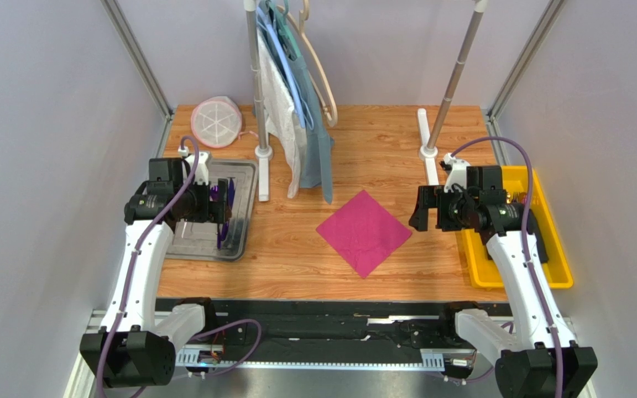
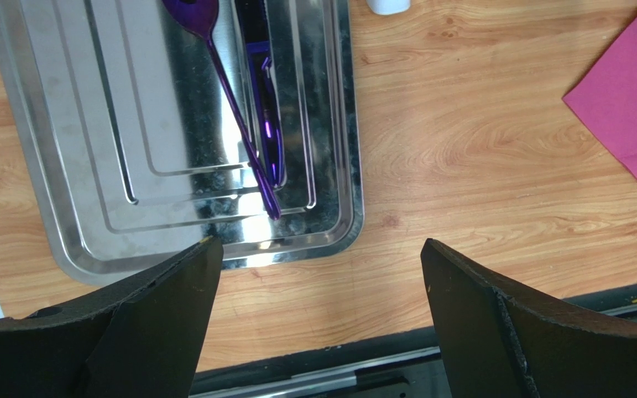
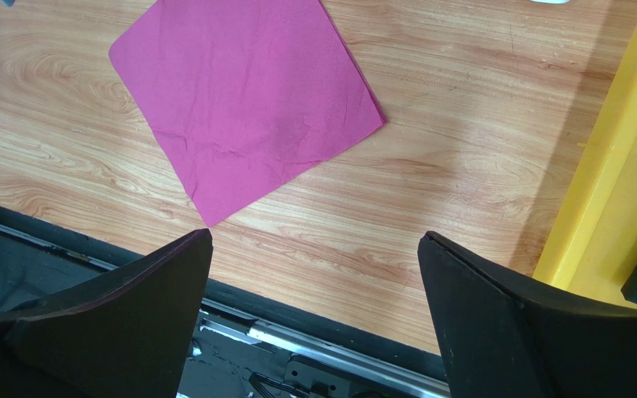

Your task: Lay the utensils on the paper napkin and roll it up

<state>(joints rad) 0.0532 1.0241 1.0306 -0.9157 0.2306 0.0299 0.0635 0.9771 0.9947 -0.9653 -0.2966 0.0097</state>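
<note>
- Left gripper (image 2: 319, 257): jaws spread wide, nothing between them. Hangs over the near right part of the metal tray (image 2: 64, 124), fingers apart from the cutlery.
- Right gripper (image 3: 315, 249): also wide open and empty. Sits above bare wood between the napkin and the yellow bin (image 3: 621, 149), touching neither.
- Metal tray: flat, ribbed, against the left edge of the table (image 1: 297, 249), long side running near to far.
- Utensils (image 2: 253, 157): glossy dark purple, lying in the tray along its right side, lengthwise near to far. One slim handle ends near the tray's near rim, its wide end toward the far side. At least one more dark piece lies just beside it; they overlap, so I can't tell the exact count or type.
- Paper napkin (image 1: 364, 232): magenta, flat on the table about mid-width, nearer the near edge than the far one. Turned like a diamond, one corner toward the near edge. Light creases, nothing on it. Well apart from the tray and the utensils.
- Yellow bin: against the right edge of the table, partly under the right arm; contents hidden.
- Garment rack (image 1: 297, 124): two upright poles on white feet toward the far edge, with pale and blue fabric hanging on the left pole.
- Round pink-and-white mesh item (image 1: 216, 122): far left corner of the table, just beyond the tray.
</note>
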